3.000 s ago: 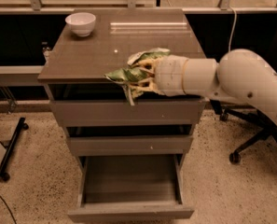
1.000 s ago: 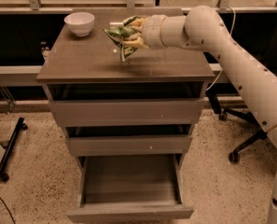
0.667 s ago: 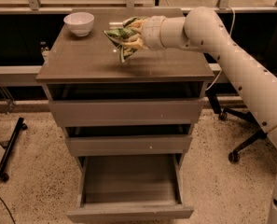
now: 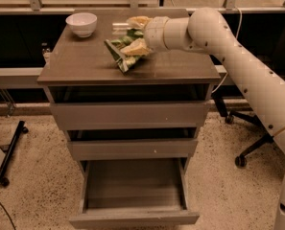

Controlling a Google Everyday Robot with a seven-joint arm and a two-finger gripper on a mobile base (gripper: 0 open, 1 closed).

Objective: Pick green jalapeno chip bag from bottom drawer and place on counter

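My gripper (image 4: pixel 132 34) is over the middle back of the counter (image 4: pixel 79 59), reaching in from the right. It is opening to let go of the green jalapeno chip bag (image 4: pixel 124 51), with one finger above the bag and one below. The crinkly bag hangs down to the left and its lower corner touches or nearly touches the counter top. The bottom drawer (image 4: pixel 132 188) is pulled out towards me and shows only its bare floor. The two shallower drawers above it are slightly ajar.
A white bowl (image 4: pixel 81 23) stands at the back left of the counter. An office chair base (image 4: pixel 247 150) is on the floor to the right. A black stand leg (image 4: pixel 10 152) lies at the left. A dark shelf runs behind the cabinet.
My gripper has carried the bag up from the cabinet front to above the counter, then begun to open to let it go.
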